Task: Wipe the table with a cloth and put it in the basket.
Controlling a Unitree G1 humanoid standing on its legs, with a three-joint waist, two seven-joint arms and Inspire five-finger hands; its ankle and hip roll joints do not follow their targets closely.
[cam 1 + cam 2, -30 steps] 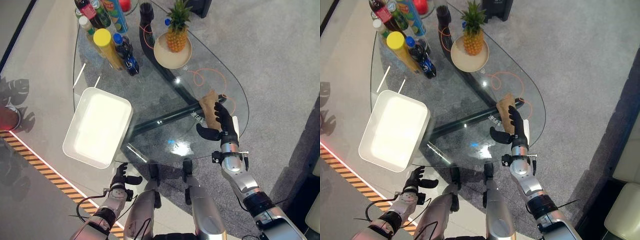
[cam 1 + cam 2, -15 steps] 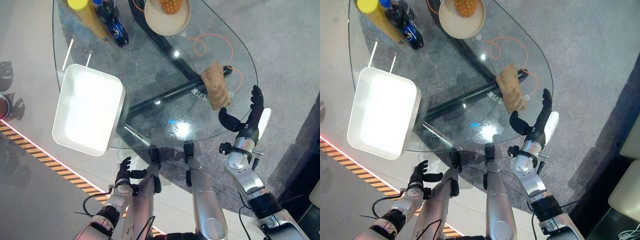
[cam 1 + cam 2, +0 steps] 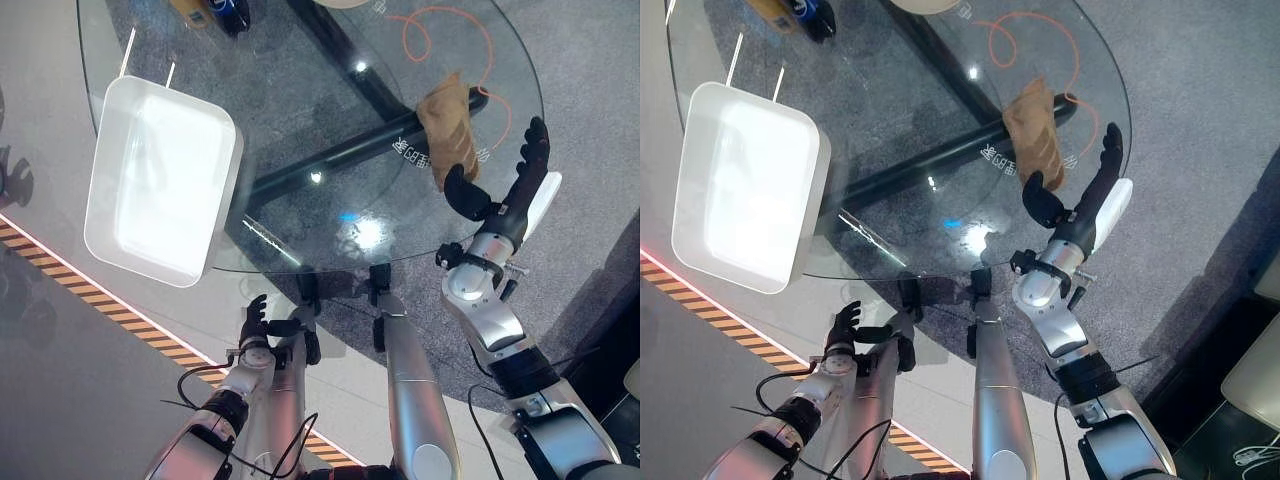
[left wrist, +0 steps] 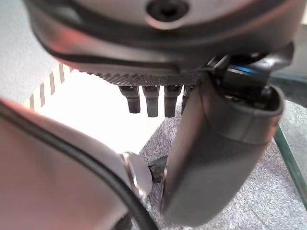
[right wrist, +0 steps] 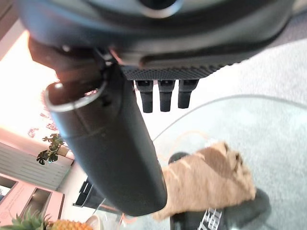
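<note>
A crumpled brown cloth [image 3: 450, 125] lies on the round glass table [image 3: 300, 100] near its right edge, also seen in the right wrist view [image 5: 206, 179]. My right hand [image 3: 500, 200] hovers just off the table's rim beside the cloth, apart from it. It is open, with straight fingers and the thumb [image 5: 110, 143] pointing toward the cloth. A white rectangular basket [image 3: 225, 190] sits on the table's left side with nothing in it. My left hand [image 3: 258, 325] hangs low below the table's near edge, open and holding nothing, its thumb [image 4: 220, 153] relaxed.
A black table frame [image 3: 340, 160] runs under the glass. An orange cable loop [image 3: 440, 20] lies at the far right, and bottles [image 3: 225, 8] peek in at the far edge. Striped floor tape [image 3: 100, 320] runs along the left.
The camera has tilted toward me, shifting the whole scene. My right hand moved sideways away from the cloth, out to the table's right rim. The cloth stays on the glass.
</note>
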